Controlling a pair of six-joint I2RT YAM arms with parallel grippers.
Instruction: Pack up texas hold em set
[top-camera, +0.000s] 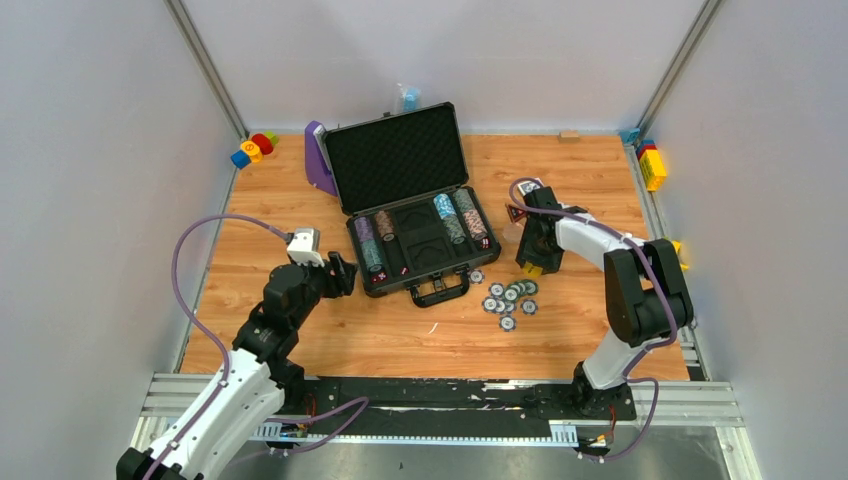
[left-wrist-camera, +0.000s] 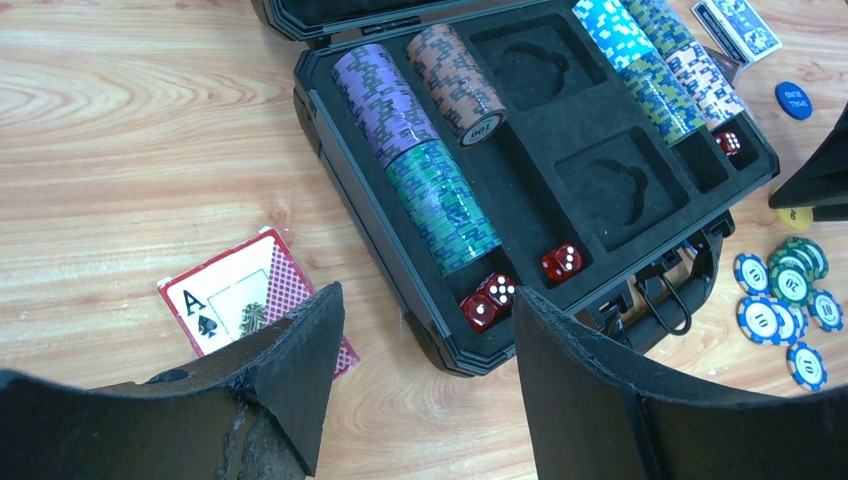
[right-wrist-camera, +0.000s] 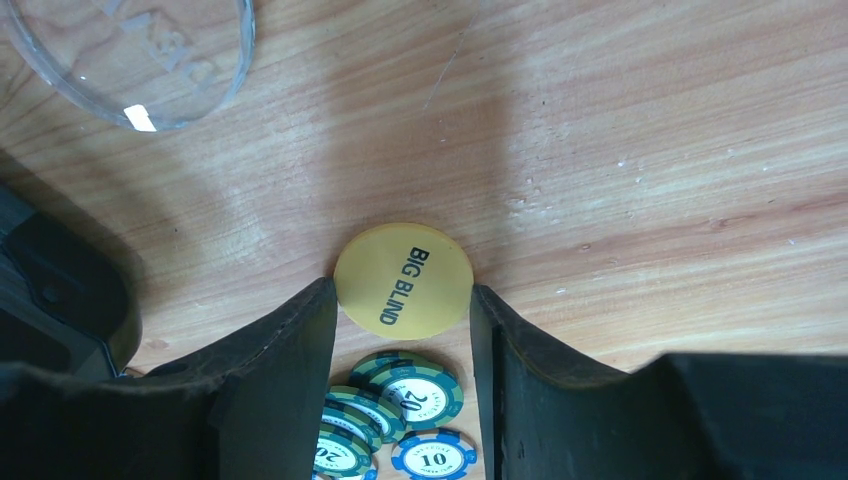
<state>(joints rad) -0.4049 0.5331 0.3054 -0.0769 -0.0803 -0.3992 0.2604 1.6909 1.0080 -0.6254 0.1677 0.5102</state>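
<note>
The dark grey case (top-camera: 420, 283) lies open mid-table, with rows of striped chips (left-wrist-camera: 430, 180) and red dice (left-wrist-camera: 488, 298) in its black foam. Loose chips (top-camera: 510, 298) lie on the wood to its right. My right gripper (top-camera: 533, 262) is down just above them. In the right wrist view its fingertips (right-wrist-camera: 403, 290) touch both edges of a yellow "BIG BLIND" button (right-wrist-camera: 403, 280) lying flat, with chips (right-wrist-camera: 420, 395) between the fingers. My left gripper (left-wrist-camera: 428, 295) hangs open just left of the case's near left corner, beside a red-backed ace deck (left-wrist-camera: 240, 300).
A blue card deck (left-wrist-camera: 738, 28) and a blue button (left-wrist-camera: 793, 100) lie right of the case. A clear round disc (right-wrist-camera: 130, 55) sits nearby. A purple stand (top-camera: 318, 160) is behind the lid. Toy blocks (top-camera: 253, 148) sit in the back left corner, and more blocks (top-camera: 650, 165) lie along the right edge.
</note>
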